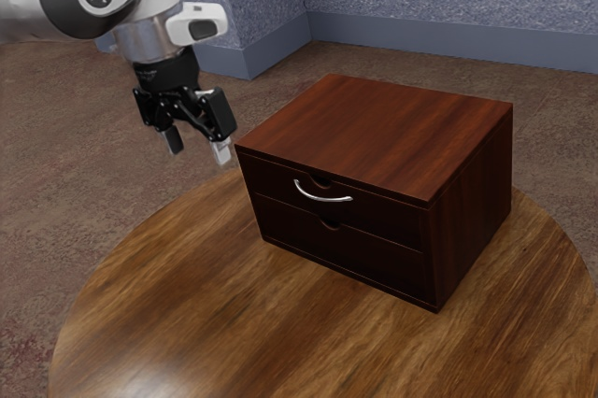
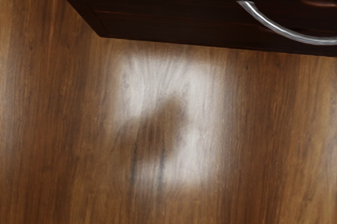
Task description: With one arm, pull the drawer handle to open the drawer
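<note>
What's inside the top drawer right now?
Cannot tell: the top drawer sits closed, flush with the cabinet, so its front panel covers the inside. The silver handle shows on that front; the gripper hangs open, apart from it.

Tabletop [image 1: 187,323]: round, glossy brown wood, grain visible. One item rests directly on it: a dark two-drawer cabinet [image 1: 392,136], set toward the exterior view's right, flat on its base.
</note>
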`<state>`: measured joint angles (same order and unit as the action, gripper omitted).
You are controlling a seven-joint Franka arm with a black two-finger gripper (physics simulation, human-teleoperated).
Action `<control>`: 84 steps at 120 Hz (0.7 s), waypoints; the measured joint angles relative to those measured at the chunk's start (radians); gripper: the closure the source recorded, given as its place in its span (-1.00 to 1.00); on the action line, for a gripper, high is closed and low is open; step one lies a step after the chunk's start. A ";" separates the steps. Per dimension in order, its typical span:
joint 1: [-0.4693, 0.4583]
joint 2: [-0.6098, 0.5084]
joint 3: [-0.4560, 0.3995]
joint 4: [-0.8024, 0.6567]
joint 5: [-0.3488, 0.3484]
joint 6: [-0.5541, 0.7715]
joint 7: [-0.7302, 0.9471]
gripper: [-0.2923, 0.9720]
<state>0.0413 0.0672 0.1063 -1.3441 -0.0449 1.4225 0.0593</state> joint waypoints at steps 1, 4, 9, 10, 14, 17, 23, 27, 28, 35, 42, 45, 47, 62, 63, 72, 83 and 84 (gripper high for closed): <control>0.001 0.000 0.000 0.000 -0.001 0.002 0.000 -0.54; -0.001 0.000 0.006 0.000 -0.007 0.006 0.002 -0.54; -0.007 0.001 0.025 0.000 -0.022 0.013 0.003 -0.54; -0.006 0.002 0.028 0.000 -0.025 0.014 0.004 -0.54; 0.000 0.002 0.035 -0.001 -0.034 0.019 0.005 -0.54; 0.006 0.002 0.038 0.001 -0.039 0.021 0.007 -0.54; 0.017 -0.009 0.041 0.060 -0.046 0.025 0.029 -0.54; 0.025 -0.025 0.039 0.110 -0.050 0.027 0.065 -0.54; 0.027 -0.030 0.038 0.122 -0.051 0.027 0.077 -0.54; 0.045 -0.081 0.022 0.193 -0.060 0.031 0.193 -0.54; 0.068 -0.139 -0.005 0.217 -0.080 0.027 0.313 -0.54; 0.063 -0.156 -0.013 0.219 -0.089 0.021 0.359 -0.54; 0.052 -0.163 -0.016 0.220 -0.094 0.018 0.388 -0.54; -0.010 -0.159 -0.024 0.194 -0.105 -0.003 0.573 -0.53; -0.011 -0.158 -0.024 0.188 -0.104 -0.004 0.584 -0.53; -0.006 -0.155 -0.023 0.158 -0.084 -0.011 0.677 -0.53; 0.001 -0.151 -0.023 0.111 -0.070 0.004 0.780 -0.53; 0.001 -0.151 -0.023 0.105 -0.070 0.007 0.789 -0.53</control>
<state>0.0421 -0.0839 0.0836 -1.2395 -0.1145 1.4300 0.8485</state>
